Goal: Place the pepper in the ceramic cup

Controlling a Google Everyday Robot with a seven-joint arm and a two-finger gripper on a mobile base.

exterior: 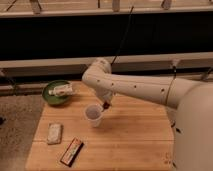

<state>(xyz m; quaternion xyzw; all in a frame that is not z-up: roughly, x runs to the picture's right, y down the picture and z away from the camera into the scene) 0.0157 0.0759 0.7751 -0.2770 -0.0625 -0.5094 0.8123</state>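
**benchbot_fan:** Fingers on your gripper (106, 104) look pinched on the small, elongated dark red-brown pepper (106, 105). It hangs just at the right edge of the small pale whitish tapered ceramic cup (93, 114), about level with the rim. You aren't over the middle of the opening, from what I see.

**woodtop_dave:** Agreed. You're carrying something that's probably very light and a bit soft, so I'd guess a gentle pinch across its middle is plenty. Squeeze hard and it could bruise or pop out sideways if the skin is waxy.

**benchbot_fan:** Cup worries me more. No handle, light-looking, standing alone on the pale wooden butcher-block table (135, 135). Nudge the rim and you could tip it.

**woodtop_dave:** Yeah, shift a touch toward the cup's centre before letting go. The round green bowl (56, 93) with a pale item in it, the pale rectangular packet (54, 133) and the flat dark bar with an orange edge (71, 151) all sit well apart to the side, so they won't bother you.
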